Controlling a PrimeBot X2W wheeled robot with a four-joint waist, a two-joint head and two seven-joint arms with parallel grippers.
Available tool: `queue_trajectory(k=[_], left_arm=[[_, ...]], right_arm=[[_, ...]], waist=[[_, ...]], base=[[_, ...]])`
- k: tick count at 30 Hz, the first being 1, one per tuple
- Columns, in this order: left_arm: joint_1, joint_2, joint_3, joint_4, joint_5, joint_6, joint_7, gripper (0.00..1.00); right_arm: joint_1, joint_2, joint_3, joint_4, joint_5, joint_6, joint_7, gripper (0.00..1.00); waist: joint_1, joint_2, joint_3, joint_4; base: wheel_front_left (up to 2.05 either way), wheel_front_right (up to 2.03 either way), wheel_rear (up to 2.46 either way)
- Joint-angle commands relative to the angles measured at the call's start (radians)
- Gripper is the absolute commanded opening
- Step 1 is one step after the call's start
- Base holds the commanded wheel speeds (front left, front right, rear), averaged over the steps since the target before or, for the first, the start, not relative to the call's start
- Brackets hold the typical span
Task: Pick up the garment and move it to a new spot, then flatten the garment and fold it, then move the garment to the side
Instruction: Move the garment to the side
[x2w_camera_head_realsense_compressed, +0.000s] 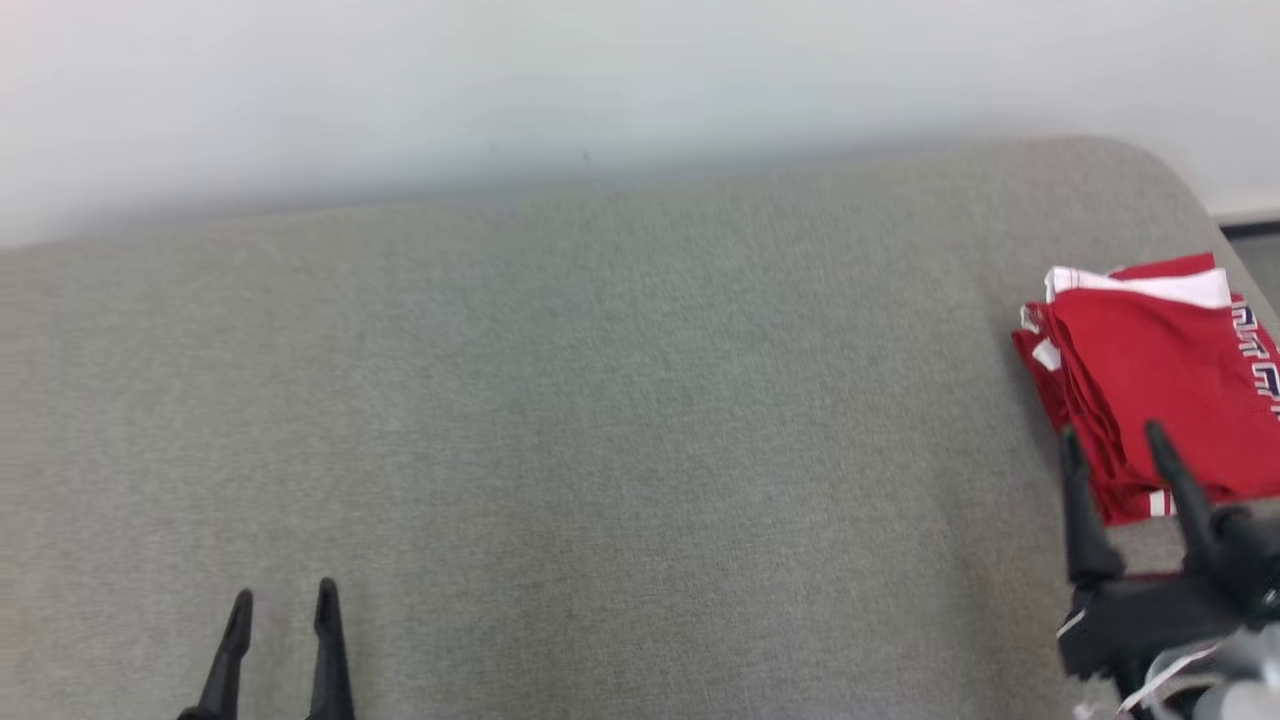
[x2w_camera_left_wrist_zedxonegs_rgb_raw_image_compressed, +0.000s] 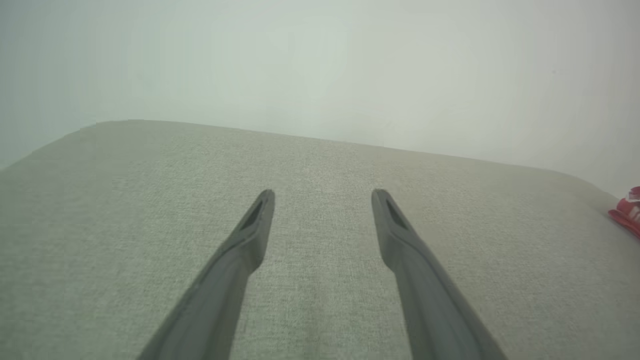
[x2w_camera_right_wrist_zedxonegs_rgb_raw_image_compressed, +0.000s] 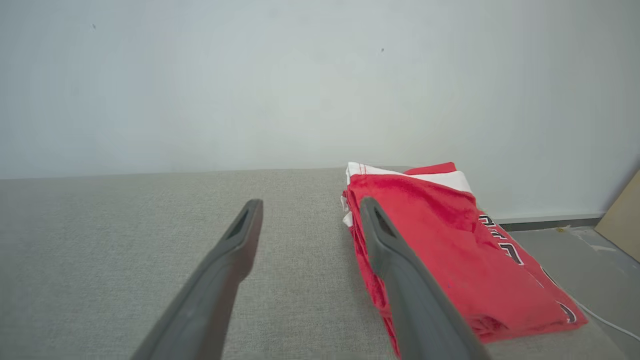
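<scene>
- The folded red garment (x2w_camera_head_realsense_compressed: 1150, 380) lies at the far right end of the grey fabric surface (x2w_camera_head_realsense_compressed: 600, 400), close to its rounded right corner.
- It is red with a white band along its far edge and dark lettering outlined in white down its right side (too cut off to read).
- Its layers are stacked, and the folded edges show along the left side.
- My right gripper (x2w_camera_head_realsense_compressed: 1113, 430) has its two dark fingers spread apart with nothing between them.
- In the head view its tips sit over the garment's near left edge. From the right wrist view, my right finger crosses the cloth's left edge and my left finger is over bare fabric. I cannot tell whether either tip touches the cloth.
- My left gripper (x2w_camera_head_realsense_compressed: 285, 590) is at the near left, well apart from the garment, with its fingers also spread and empty over the bare surface.
- A pale wall (x2w_camera_head_realsense_compressed: 600, 80) runs behind the surface.
- Past the right end, the right wrist view shows grey floor (x2w_camera_right_wrist_zedxonegs_rgb_raw_image_compressed: 565, 255), a thin white cable (x2w_camera_right_wrist_zedxonegs_rgb_raw_image_compressed: 600, 315) and the corner of a tan board (x2w_camera_right_wrist_zedxonegs_rgb_raw_image_compressed: 625, 215).
</scene>
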Motion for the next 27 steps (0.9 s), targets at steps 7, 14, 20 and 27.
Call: queue_trajectory(k=[7, 14, 20, 27], left_arm=[[0.037, -0.001, 0.032, 0.044, 0.0, -0.008, -0.002, 1.0], [0.057, -0.001, 0.032, 0.065, -0.02, -0.01, -0.002, 1.0], [0.082, -0.001, 0.029, 0.067, -0.032, -0.013, -0.002, 1.0], [0.088, -0.001, 0.03, 0.065, -0.036, -0.014, -0.003, 1.0]], right_arm=[[0.125, 0.066, 0.045, 0.014, 0.008, -0.003, -0.085, 1.0], [0.151, 0.067, 0.136, 0.079, 0.049, -0.003, -0.148, 1.0], [0.142, 0.071, 0.143, 0.12, 0.054, -0.003, -0.164, 1.0], [0.146, 0.078, 0.122, 0.137, 0.05, -0.003, -0.171, 1.0]], waist=[[0.0003, 0.0002, -0.128, 0.08], [0.0003, 0.0002, -0.151, 0.107], [0.0003, 0.0002, -0.155, 0.116], [0.0003, 0.0002, -0.156, 0.117]], base=[[0.0, 0.0, 0.0], [0.0, 0.0, 0.0], [0.0, 0.0, 0.0], [0.0, 0.0, 0.0]])
